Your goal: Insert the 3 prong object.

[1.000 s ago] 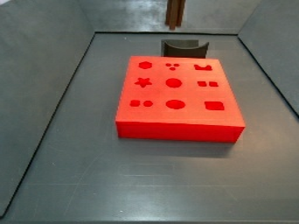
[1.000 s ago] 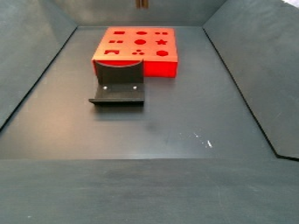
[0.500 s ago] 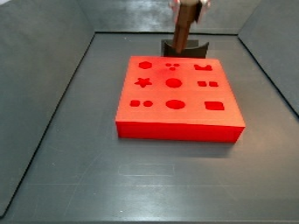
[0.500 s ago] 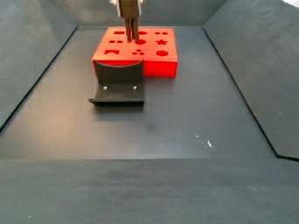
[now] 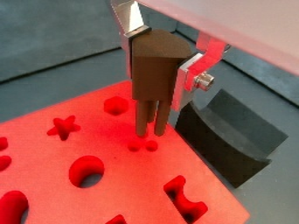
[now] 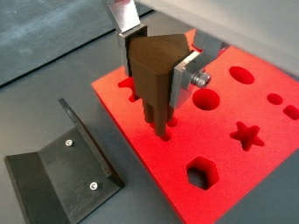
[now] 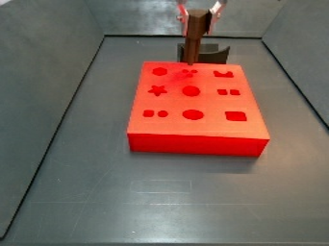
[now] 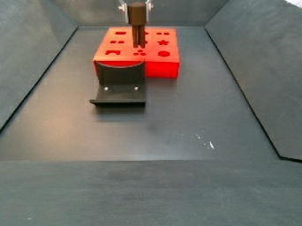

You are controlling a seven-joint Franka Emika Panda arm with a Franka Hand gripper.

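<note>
Since half a second ago the gripper (image 6: 162,66) has dropped lower over the red block (image 7: 195,120), bringing the prongs closer to its top face. Its jaws are clamped on the 3 prong object (image 5: 153,66), which hangs upright, long axis vertical, prong tips still just above the three-hole cut-out (image 5: 145,143) directly beneath. The fixture (image 8: 119,86) stands just beside the block.
</note>
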